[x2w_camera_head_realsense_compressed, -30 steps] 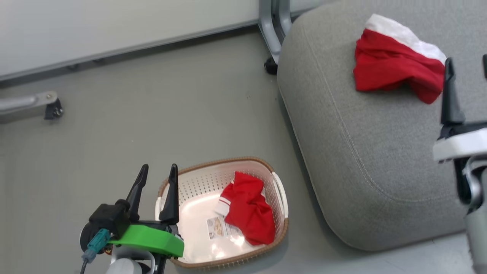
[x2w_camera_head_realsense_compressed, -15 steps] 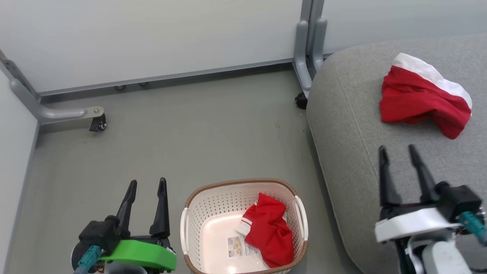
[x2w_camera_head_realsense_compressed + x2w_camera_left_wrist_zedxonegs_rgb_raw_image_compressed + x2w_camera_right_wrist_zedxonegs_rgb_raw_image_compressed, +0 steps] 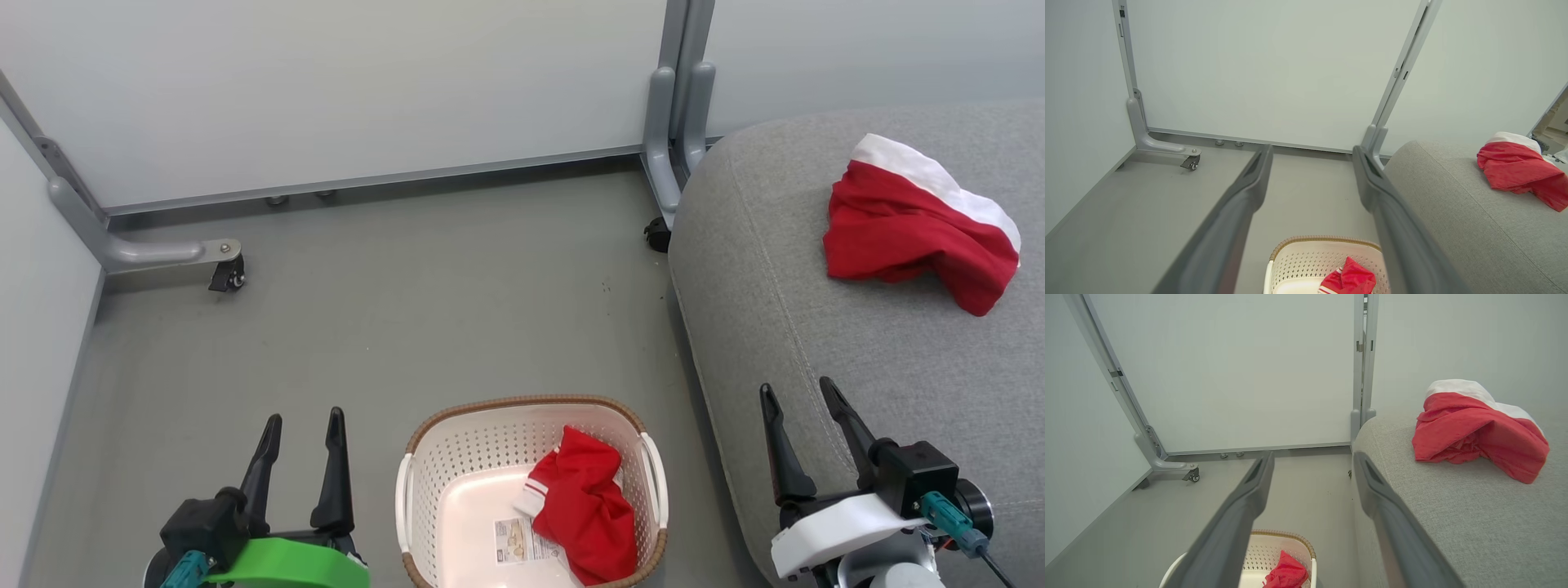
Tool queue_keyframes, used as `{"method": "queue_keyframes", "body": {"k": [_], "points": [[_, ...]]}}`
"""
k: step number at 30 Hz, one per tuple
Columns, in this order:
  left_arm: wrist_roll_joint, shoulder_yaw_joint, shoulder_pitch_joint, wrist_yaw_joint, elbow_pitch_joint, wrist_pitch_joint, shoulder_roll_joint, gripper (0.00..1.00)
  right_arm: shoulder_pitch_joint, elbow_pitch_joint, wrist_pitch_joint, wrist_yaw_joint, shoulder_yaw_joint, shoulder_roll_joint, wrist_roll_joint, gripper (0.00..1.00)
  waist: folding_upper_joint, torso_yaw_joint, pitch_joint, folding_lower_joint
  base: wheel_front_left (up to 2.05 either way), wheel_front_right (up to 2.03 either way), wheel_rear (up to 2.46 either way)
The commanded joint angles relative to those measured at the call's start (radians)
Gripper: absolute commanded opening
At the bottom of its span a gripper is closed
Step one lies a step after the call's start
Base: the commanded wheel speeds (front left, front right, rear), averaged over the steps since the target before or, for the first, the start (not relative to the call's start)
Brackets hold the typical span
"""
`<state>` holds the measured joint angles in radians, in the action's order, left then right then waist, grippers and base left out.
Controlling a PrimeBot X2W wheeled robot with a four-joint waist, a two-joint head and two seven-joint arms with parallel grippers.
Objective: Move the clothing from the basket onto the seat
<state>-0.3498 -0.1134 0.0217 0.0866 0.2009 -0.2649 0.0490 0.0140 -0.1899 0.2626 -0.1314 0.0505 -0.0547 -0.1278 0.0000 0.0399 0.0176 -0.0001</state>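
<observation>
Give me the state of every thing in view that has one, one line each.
basket, upright on the floor, one garment inside.
basket garment, crumpled against the basket's right wall, not yet moved.
seat garment, lying bunched on the seat.
seat, bearing one garment.
left gripper, open, empty.
right gripper, open, empty.

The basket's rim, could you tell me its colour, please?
Brown, woven-look rim; clearest in head view.
</observation>
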Motion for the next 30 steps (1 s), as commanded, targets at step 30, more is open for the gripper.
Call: {"method": "queue_keyframes", "body": {"k": [30], "points": [[0.004,-0.002,0.015,0.001,0.015,0.001,0.003,1.0,-0.017,0.005,0.003,0.001,-0.005,0.004,-0.02,1.0,0.0,-0.003,-0.003,0.0001,0.0,0.0,0.0]]}}
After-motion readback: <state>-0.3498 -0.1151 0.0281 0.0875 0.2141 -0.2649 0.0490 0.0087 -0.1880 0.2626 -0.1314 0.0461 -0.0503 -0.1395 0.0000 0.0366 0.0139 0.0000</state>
